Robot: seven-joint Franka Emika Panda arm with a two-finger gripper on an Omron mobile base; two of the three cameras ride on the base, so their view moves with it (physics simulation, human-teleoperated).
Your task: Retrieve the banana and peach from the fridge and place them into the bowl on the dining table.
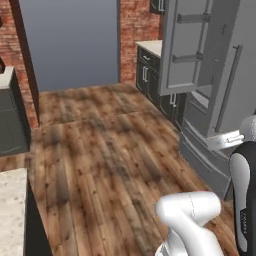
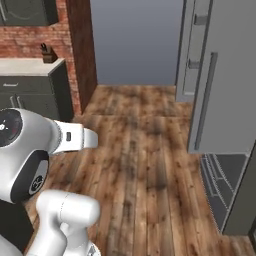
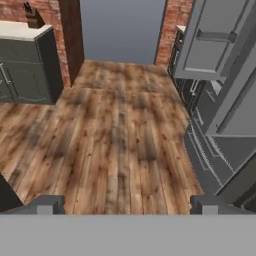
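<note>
Brown wood plank flooring (image 1: 110, 160) is stretching back to brick walls (image 1: 132, 30) and a grey opening. The fridge (image 1: 215, 90) is standing at the right, its doors swung open. In the hand view the gripper (image 3: 127, 205) is hanging empty over the floor, fingertips (image 3: 49, 204) spread wide. The right base view is showing a dark cabinet counter (image 2: 35, 85) at the left.

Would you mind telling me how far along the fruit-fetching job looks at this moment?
Done: the tall grey double-door fridge stands with its doors swung open. In hand: nothing; the gripper is open and empty, pointing at the wooden floor. Left: essentially everything, since the fruit has yet to be picked up and carried to the bowl.
</note>
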